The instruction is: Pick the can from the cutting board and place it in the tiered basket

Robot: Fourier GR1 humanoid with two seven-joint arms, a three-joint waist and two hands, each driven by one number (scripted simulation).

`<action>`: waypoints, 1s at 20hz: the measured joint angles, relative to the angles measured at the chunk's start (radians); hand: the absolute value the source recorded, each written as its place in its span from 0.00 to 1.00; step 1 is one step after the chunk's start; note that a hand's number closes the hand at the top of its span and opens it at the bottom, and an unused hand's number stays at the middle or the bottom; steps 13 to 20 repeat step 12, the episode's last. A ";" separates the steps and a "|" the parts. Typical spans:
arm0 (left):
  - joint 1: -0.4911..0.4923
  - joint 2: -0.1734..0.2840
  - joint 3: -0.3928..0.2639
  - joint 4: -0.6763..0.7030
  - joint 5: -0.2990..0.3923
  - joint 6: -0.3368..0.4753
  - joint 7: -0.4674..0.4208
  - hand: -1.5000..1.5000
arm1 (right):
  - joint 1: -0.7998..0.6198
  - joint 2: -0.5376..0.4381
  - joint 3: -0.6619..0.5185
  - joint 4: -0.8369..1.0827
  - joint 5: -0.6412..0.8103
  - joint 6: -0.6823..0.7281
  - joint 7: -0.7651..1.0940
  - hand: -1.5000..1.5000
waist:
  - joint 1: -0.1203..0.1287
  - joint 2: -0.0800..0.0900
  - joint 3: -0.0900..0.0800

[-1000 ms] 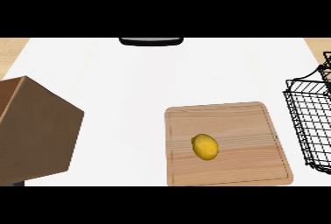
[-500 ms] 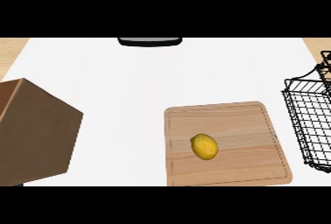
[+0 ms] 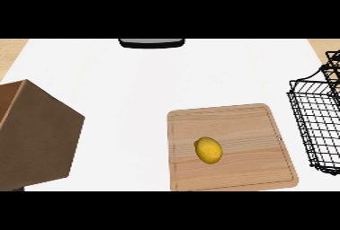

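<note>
- A yellow, lemon-shaped object (image 3: 208,149) lies on the cutting board (image 3: 252,123); no can shows.
- The tiered basket (image 3: 319,126) stands just right of the board on the tabletop (image 3: 133,81).
- No robot hand is in view, so its state cannot be told.
- Next move, by judgement: reach for the board.

Yellow lemon-like obj (image 3: 208,149) on cutting board (image 3: 229,123), wire basket (image 3: 317,126) at right, brown box (image 3: 33,134) left.
</note>
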 measured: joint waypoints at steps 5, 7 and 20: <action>0.018 0.003 0.009 -0.012 0.008 -0.004 0.007 0.50 | 0.011 -0.056 -0.202 0.047 -0.141 0.080 0.052 0.00 | -0.015 -0.003 -0.001; 0.024 0.000 0.011 -0.008 -0.002 0.006 0.007 0.50 | 0.023 -0.080 -0.295 0.070 -0.212 0.118 0.046 0.00 | -0.025 -0.005 0.000; 0.038 0.000 0.022 -0.023 0.014 -0.003 0.001 0.50 | 0.124 -0.149 -0.516 0.145 -0.357 0.220 -0.013 0.00 | -0.031 -0.004 -0.001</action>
